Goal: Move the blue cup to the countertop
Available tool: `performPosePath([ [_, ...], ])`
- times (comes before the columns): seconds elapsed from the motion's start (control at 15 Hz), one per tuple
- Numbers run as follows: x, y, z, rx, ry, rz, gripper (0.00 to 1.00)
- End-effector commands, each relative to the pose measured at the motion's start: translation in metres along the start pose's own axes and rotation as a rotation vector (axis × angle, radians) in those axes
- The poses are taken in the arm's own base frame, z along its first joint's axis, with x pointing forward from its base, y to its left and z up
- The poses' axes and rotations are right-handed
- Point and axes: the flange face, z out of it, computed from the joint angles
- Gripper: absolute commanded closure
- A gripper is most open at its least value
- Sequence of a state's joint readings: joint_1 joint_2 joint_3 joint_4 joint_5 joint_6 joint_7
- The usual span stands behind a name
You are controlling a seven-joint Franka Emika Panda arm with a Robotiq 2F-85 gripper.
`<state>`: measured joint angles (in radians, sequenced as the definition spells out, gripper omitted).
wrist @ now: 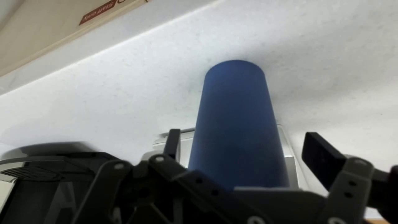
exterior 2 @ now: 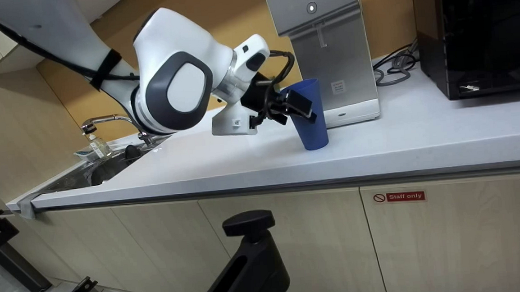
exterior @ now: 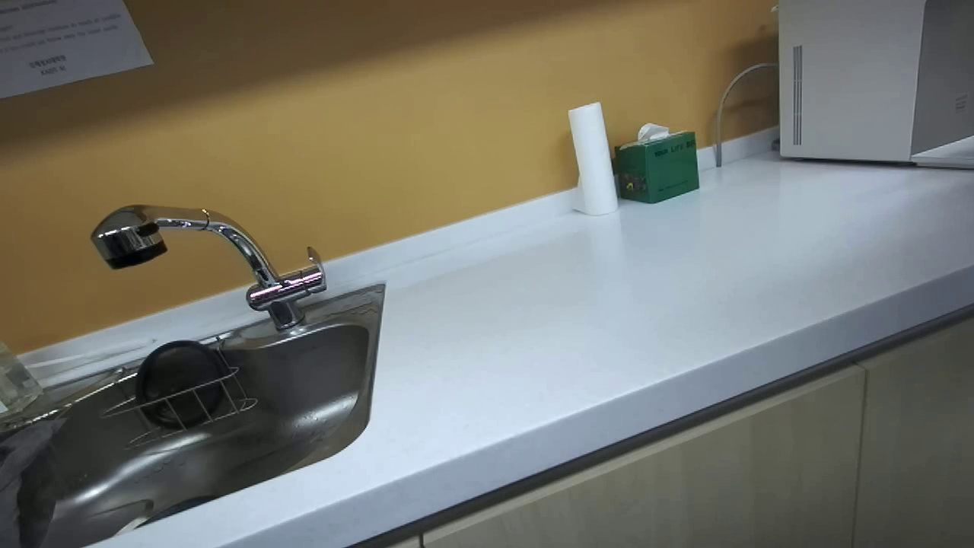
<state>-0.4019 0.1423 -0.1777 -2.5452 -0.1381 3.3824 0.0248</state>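
"Where's the blue cup (exterior 2: 312, 136)?"
"Standing on the countertop (exterior 2: 197, 161), near its front edge and a grey appliance (exterior 2: 345, 59)."
"And the gripper (wrist: 244, 152)?"
"Right around it. The fingers (wrist: 323, 158) are spread wide, with the cup between them."
"Does it have a grip?"
"No, the wrist view shows a gap on each side, so it has hold of nothing."

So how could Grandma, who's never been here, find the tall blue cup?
Find the long, glossy white countertop, then the tall silver-fronted appliance on it. In front stands the tapered blue cup, with the black two-fingered gripper open around it. Its blue sets it apart from their silver and black.
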Motion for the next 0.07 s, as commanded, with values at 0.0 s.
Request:
performPosePath([
  [0.0,0.003,-0.0015,-0.0262,0.008,-0.028,-0.03,0.0],
])
